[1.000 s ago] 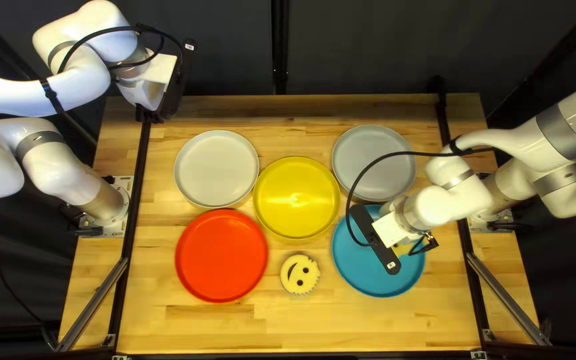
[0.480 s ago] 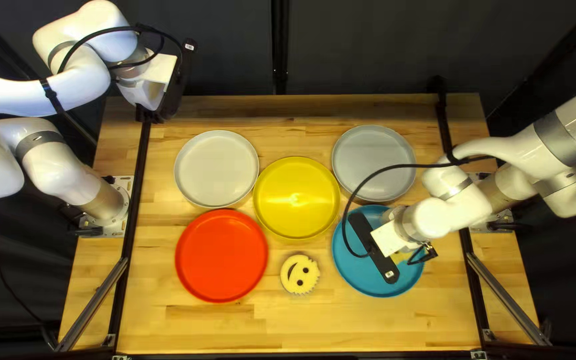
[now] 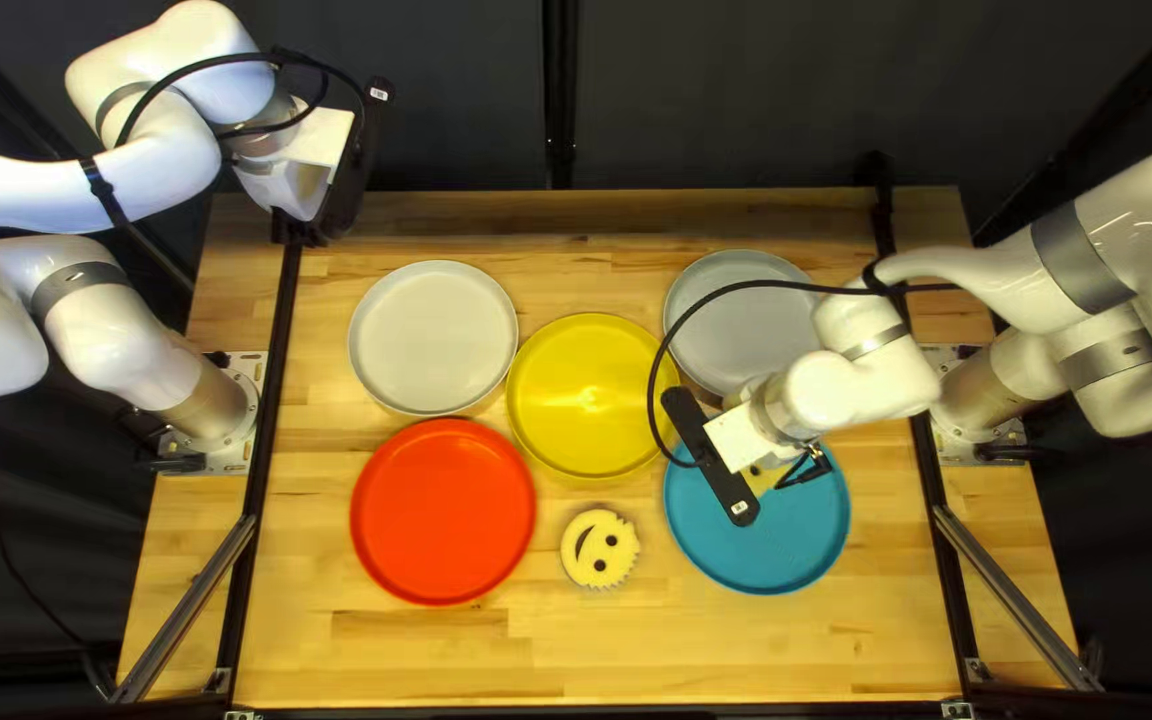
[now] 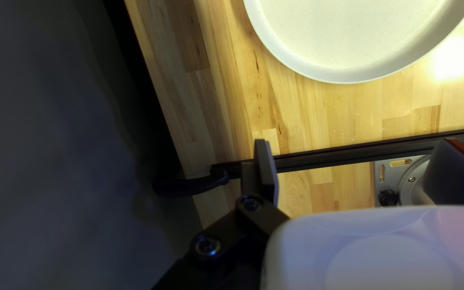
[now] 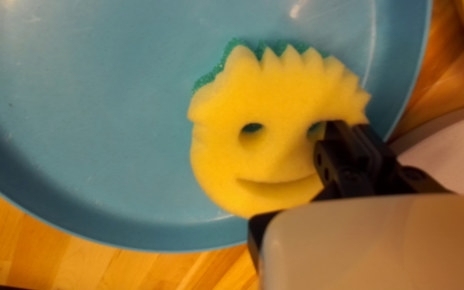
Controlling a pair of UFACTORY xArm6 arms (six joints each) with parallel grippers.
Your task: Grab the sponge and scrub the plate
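Right wrist view has the yellow sponge (image 5: 280,99) just ahead of my right gripper (image 5: 346,124), whose two fingers are drawn close together and seem to pinch it by one edge, near an eye hole. That grip, I judge, leaves most of the pad free to lie against the blue plate (image 5: 108,107). Its green side (image 5: 206,80) is turned toward the plate, presumably because the rougher face does the scrubbing; whether all of it presses down I can't tell. The sponge sits inside the rim, on the part toward the pale grey plate, so scrubbing looks under way, and the next stroke should probably go back across the middle. An edge grip could let the pad twist or ride up the wall if I push too hard. On the bare wood between the blue plate and the red plate (image 3: 443,514) lies a second sponge (image 3: 599,548), face up, not needed for this job. Farther off stand the pale grey plate (image 3: 750,334) and the white plate (image 3: 434,338), both apart from the work. Beyond the white one, by the far left corner, my left gripper (image 4: 355,142) hangs with its fingers wide and nothing between them, likely parked there to keep clear.
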